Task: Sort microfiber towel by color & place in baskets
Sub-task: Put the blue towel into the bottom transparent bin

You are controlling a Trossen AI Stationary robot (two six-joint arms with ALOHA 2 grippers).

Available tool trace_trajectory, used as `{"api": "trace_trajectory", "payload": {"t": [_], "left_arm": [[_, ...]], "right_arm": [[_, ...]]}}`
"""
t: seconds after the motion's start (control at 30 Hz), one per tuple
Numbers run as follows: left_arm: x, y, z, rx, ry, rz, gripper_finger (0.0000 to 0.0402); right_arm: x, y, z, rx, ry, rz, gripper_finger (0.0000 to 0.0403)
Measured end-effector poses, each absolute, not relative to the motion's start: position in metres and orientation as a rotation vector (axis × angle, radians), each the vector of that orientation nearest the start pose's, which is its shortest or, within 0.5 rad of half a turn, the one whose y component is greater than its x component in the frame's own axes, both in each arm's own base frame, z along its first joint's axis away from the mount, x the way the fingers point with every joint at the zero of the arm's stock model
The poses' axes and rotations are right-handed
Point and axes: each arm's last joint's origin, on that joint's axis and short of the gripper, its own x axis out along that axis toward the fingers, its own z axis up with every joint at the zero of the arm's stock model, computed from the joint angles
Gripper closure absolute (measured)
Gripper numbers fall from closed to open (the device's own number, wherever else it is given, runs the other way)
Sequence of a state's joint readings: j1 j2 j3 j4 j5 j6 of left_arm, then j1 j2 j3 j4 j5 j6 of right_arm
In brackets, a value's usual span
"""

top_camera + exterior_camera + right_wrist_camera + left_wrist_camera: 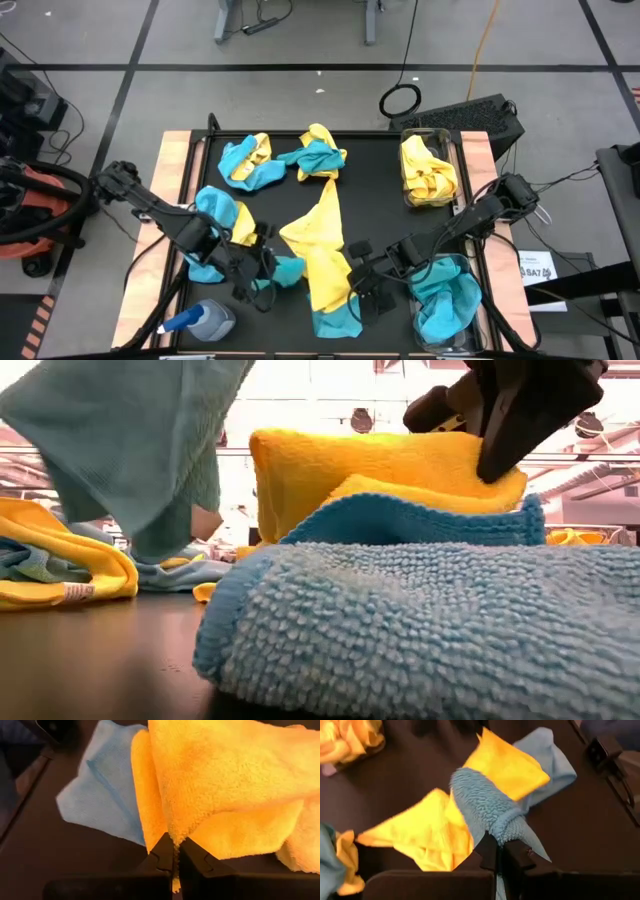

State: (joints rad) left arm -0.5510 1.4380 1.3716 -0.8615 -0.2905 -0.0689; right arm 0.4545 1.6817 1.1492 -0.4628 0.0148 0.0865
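My left gripper [501, 854] is shut on a teal microfiber towel [487, 807], which it holds up over the table's near left part [285, 270]; in the low view this towel [130, 460] hangs at the left. My right gripper [175, 851] is shut on a long yellow towel [322, 245] at the table's middle. That towel's near end lies on another teal towel [335, 322]. At the right stand two clear baskets: the far one [455, 140] holds yellow towels, the near one [478, 310] teal ones. My left gripper pinches a bunched end of the teal towel [512, 832] between its two fingers, slanting down from the table's left. The towel hangs below the fingers, slack and rolled on itself; its lower end [160, 545] looks clear of the table. My right gripper pinches a raised fold of the yellow towel [176, 832] between its two fingers, slanting down from the table's right. The fold [380, 470] stands up under the fingers, while the rest of the towel lies on the table and on the teal towel [100, 780] beside it.
Mixed teal and yellow towels lie in heaps at the far left [248, 160], far middle [318, 155] and left [222, 215]. A blue-capped spray bottle [200, 322] lies at the near left corner. Wooden strips [175, 170] border the black tabletop.
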Motion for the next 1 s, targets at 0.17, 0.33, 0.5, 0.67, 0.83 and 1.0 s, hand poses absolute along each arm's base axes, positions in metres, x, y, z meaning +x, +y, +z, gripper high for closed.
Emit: {"api": "trace_trajectory", "payload": {"t": [0.17,0.33,0.5,0.67,0.83,1.0], "left_arm": [[0.259,-0.149,0.332,0.353,0.805,-0.233,0.0390],[0.261,-0.150,0.334,0.367,0.772,-0.239,0.0390],[0.264,-0.151,0.335,0.373,0.746,-0.243,0.0389],[0.270,-0.150,0.332,0.390,0.736,-0.240,0.0389],[0.279,-0.149,0.332,0.417,0.684,-0.239,0.0389],[0.287,-0.147,0.332,0.450,0.647,-0.238,0.0389]], "right_arm": [[0.312,0.152,0.214,-0.160,0.944,0.374,0.0375],[0.311,0.154,0.214,-0.179,0.942,0.354,0.0280],[0.307,0.151,0.227,-0.178,0.898,0.306,0.0158],[0.300,0.146,0.257,-0.147,0.763,0.277,0.0088],[0.299,0.142,0.291,-0.175,0.522,0.188,0.0087],[0.309,0.138,0.298,-0.213,0.416,0.156,0.0100]]}}
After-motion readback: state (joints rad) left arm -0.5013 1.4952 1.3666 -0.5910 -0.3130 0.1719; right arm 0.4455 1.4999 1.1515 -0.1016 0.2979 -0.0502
